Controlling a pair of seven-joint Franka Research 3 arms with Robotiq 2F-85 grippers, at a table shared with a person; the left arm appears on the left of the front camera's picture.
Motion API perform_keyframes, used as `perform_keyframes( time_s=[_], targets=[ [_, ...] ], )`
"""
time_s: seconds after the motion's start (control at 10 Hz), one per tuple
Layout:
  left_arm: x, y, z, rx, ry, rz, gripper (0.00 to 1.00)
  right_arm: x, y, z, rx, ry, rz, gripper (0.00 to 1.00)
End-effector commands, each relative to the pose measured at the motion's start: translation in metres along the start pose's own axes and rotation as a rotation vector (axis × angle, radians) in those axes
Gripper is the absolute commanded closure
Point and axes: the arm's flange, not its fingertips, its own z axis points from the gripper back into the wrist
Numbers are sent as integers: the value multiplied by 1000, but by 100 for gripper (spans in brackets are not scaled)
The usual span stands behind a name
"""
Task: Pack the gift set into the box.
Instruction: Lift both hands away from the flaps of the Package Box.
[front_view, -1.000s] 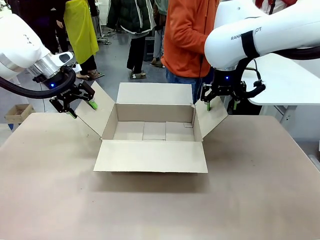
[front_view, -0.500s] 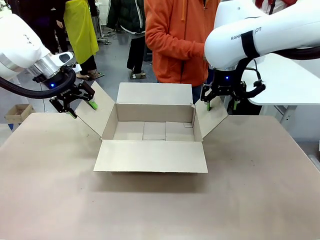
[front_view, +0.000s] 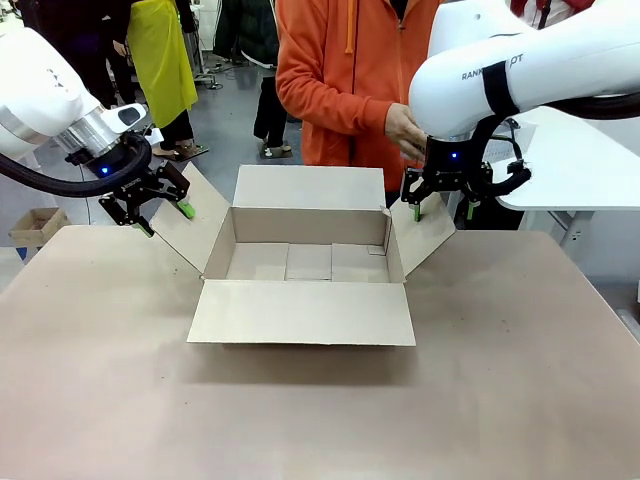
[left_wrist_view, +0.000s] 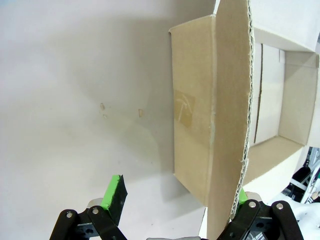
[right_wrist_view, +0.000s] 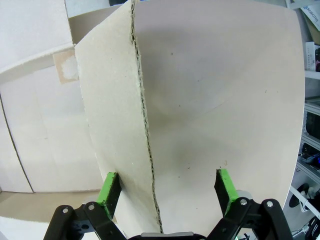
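Now, at the left of the front view, my left gripper (front_view: 165, 216) hangs above the table (front_view: 100, 380) with its claw released. The green-padded fingers are spread to either side of the slanted left flap (front_view: 190, 226). In the left wrist view that left gripper (left_wrist_view: 177, 196) shows the flap's ragged corrugated edge running down between the pads, close to the one at lower right. I cannot tell whether it touches.

The box (front_view: 300, 312) sits in the middle of the table, just above frame centre. It is plain brown corrugated cardboard with all four top flaps open: the near one lies flat toward me, the far one stands up, and the two side ones splay outward. Its floor shows three panels with seams between them. The left wrist view shows a patch of clear tape (left_wrist_view: 183, 107) on the end wall of the box (left_wrist_view: 192, 150).

Behind the box stands a person in an orange hoodie (front_view: 335, 80), one hand (front_view: 405, 130) beside my right arm's wrist.

At the right, my right gripper (front_view: 442, 210) is likewise released around the right flap (front_view: 426, 235). In the right wrist view the flap's edge (right_wrist_view: 145, 130) drops between the spread pads of the right gripper (right_wrist_view: 167, 187), clear of both.
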Motion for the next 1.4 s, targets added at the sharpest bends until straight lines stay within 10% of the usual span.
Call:
perform_keyframes(
  time_s=[0.0,1.3],
  targets=[
    [-3,-2,1,21,-3,11,0,3,2,2,-29,-14,-12,0],
    [-3,-2,1,21,-3,11,0,3,2,2,-29,-14,-12,0]
  ],
)
